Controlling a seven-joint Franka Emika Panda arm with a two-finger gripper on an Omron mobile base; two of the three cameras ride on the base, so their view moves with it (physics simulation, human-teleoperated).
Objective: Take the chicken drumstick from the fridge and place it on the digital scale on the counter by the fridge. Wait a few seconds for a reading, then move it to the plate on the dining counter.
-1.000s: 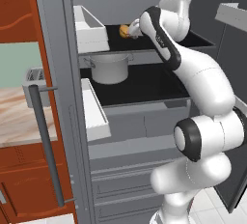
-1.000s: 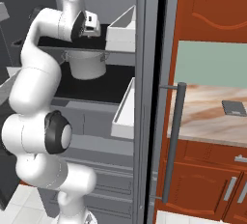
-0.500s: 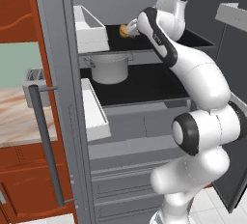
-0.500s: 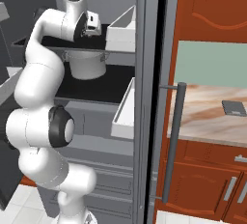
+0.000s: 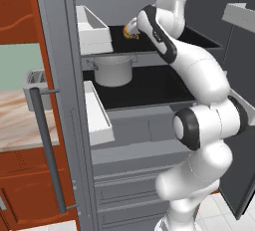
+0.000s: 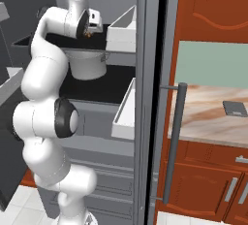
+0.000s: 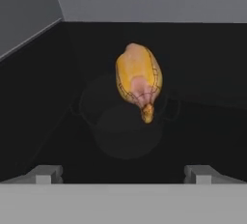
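Observation:
The chicken drumstick (image 7: 138, 80), golden-orange with a thin bony end, lies on the black top shelf of the open fridge (image 5: 149, 85). It sits straight ahead of my gripper (image 7: 123, 175), a short way beyond the fingertips (image 7: 44, 174). The jaws stand wide open with nothing between them. In the left base view the drumstick (image 5: 130, 31) peeks out beside my hand. The right base view has my gripper (image 6: 92, 25) over the same shelf. The digital scale (image 6: 236, 108) lies flat on the marbled counter (image 6: 208, 117) to the right of the fridge. The plate and the dining counter are out of view.
A grey pot (image 5: 113, 69) stands on the shelf below the drumstick. White door bins (image 5: 93, 24) hang on the open fridge door, which carries a long grey bar handle (image 5: 48, 150). A grey toaster (image 5: 36, 81) sits on the counter to the left. Red-brown cabinets (image 6: 213, 10) flank the fridge.
My arm has reached a little further in over the top shelf, toward the drumstick. The jaws stay open and the drumstick has not moved.

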